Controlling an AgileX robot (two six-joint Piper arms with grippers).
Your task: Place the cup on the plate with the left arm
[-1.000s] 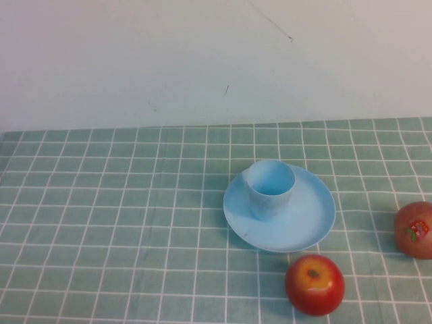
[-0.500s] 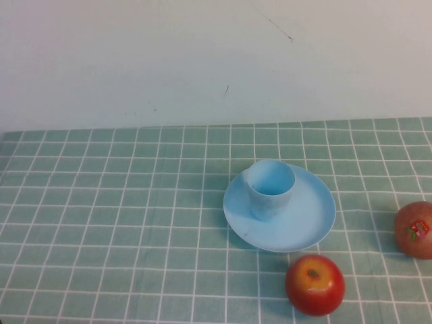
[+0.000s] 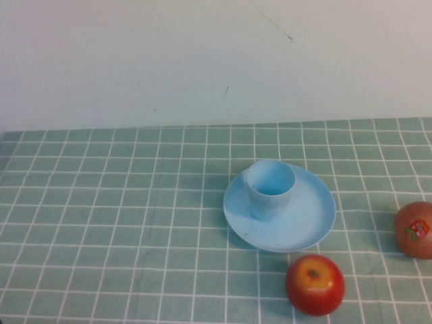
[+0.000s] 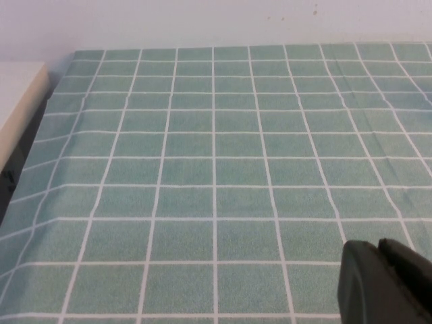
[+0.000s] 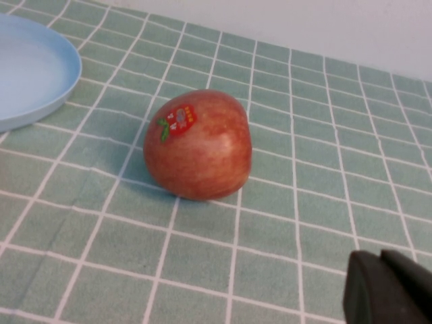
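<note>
The light-blue cup point(image 3: 269, 188) stands upright on the light-blue plate point(image 3: 307, 219), on its left part, near the middle of the table. Neither arm shows in the high view. My left gripper point(image 4: 379, 248) shows only as two dark fingers pressed together at the corner of the left wrist view, over bare cloth, holding nothing. My right gripper point(image 5: 381, 257) shows the same way in the right wrist view, fingers together and empty. The plate's rim point(image 5: 40, 81) shows at the edge of that view.
A red apple point(image 3: 314, 284) lies just in front of the plate. A second reddish apple with a sticker point(image 3: 414, 229) lies at the right edge; it also shows in the right wrist view point(image 5: 199, 145). A green checked cloth point(image 3: 108, 223) covers the table.
</note>
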